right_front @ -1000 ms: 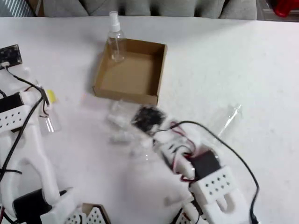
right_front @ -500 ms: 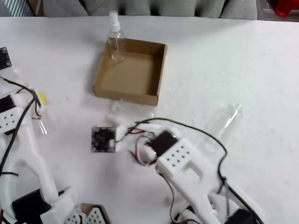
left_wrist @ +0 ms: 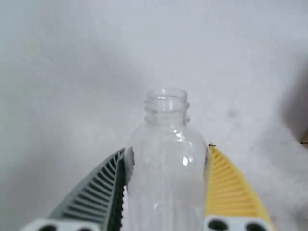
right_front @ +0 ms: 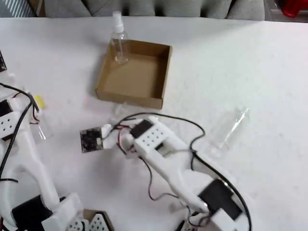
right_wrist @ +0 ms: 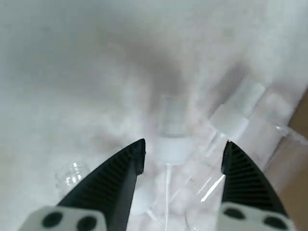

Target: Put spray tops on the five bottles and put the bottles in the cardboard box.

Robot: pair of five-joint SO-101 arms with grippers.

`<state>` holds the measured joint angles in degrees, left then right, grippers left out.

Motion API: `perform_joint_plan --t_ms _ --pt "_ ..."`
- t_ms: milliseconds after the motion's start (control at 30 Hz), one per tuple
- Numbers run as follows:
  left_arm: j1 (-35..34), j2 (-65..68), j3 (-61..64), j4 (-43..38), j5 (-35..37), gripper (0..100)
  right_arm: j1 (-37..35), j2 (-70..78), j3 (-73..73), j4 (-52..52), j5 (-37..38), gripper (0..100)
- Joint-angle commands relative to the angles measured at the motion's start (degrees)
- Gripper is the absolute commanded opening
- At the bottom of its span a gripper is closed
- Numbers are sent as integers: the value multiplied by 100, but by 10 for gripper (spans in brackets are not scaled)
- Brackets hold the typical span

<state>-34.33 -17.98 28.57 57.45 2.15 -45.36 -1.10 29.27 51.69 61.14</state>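
Your left gripper [left_wrist: 167, 153]: clenched on open-necked clear plastic bottle [left_wrist: 166, 115], base cut off. Your right gripper [right_wrist: 183, 147]: jaws spread above blurred white spray tops [right_wrist: 172, 144], count unclear.

Left arm [right_front: 21, 144] stands well off to one side of the cardboard box [right_front: 136, 74], left gripper [left_wrist: 166, 154] clamped on a bottle [left_wrist: 166, 166]. Right arm [right_front: 166, 156] lies stretched low before the box, right gripper [right_wrist: 183, 148] spread wide.

Bright, even light from overhead washes the white table [right_front: 250, 57] nearly featureless in the high view, and shadows there are faint and soft. In the left wrist view, small glints sit on the clear bottle [left_wrist: 166, 159], with dimness toward 3 o'clock. In the right wrist view, a soft grey shadow lies toward 12 o'clock.
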Motion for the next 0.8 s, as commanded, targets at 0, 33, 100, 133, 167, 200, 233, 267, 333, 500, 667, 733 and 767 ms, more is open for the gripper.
perform_joint_plan --t_ms 0,33,100,133,167,200,233,267,333,500,667,733,767 --pt "-48 -268 -343 18 9 20 31 435 -651 -75 79 225" --pt "-40 -268 -334 18 9 20 48 585 -730 -92 88 221" --pt "-31 -259 -325 9 9 20 145 848 -914 -92 88 189" --pt "-31 -259 -325 9 9 20 189 954 -1011 -92 88 167" --pt "-31 -259 -325 -9 9 20 233 1042 -1090 -84 88 151" --pt "-31 -259 -308 -53 9 20 268 1138 -1152 -75 88 138" --pt "-31 -259 -308 -70 9 20 295 1235 -1213 -66 88 134" --pt "-31 -259 -308 -70 9 20 312 1323 -1257 -66 88 135" --pt "-31 -259 -308 -70 9 20 312 1437 -1301 -48 88 134" --pt "-31 -259 -308 -70 9 20 321 1156 -1275 -40 44 134" --pt "-31 -259 -299 -62 9 20 312 435 -1257 321 -220 134" --pt "-31 -259 -299 -62 9 20 295 154 -1213 435 -431 134" --pt "-31 -259 -299 -62 9 20 277 13 -1116 453 -431 134"
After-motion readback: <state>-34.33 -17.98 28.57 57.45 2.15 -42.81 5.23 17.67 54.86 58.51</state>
